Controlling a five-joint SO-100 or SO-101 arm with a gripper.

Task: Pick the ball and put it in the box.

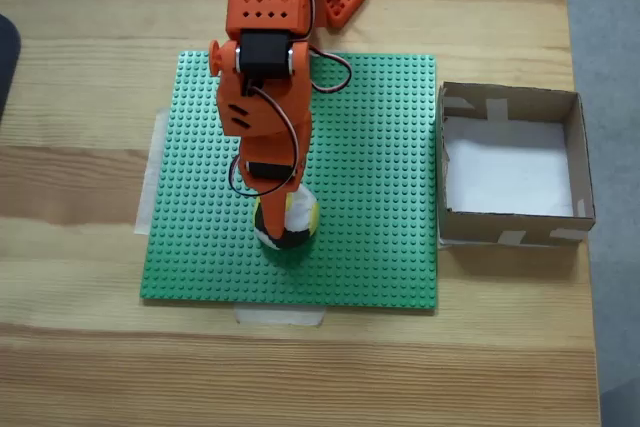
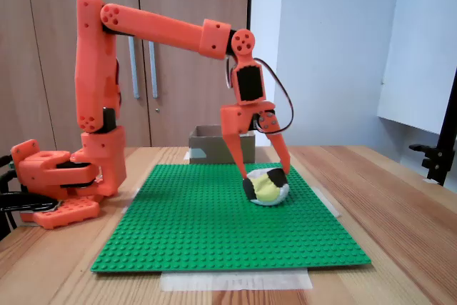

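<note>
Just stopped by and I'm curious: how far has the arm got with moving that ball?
Done: the arm has reached the ball, which sits on the green mat. In hand: the tool straddles the ball, a finger on either side; whether it grips is unclear. Left: lifting the ball and carrying it to the box, which holds no ball.

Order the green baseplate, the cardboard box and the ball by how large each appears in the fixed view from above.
1. The green baseplate, by far the largest.
2. The cardboard box.
3. The ball, smallest, though the gripper covers part of it.
</note>
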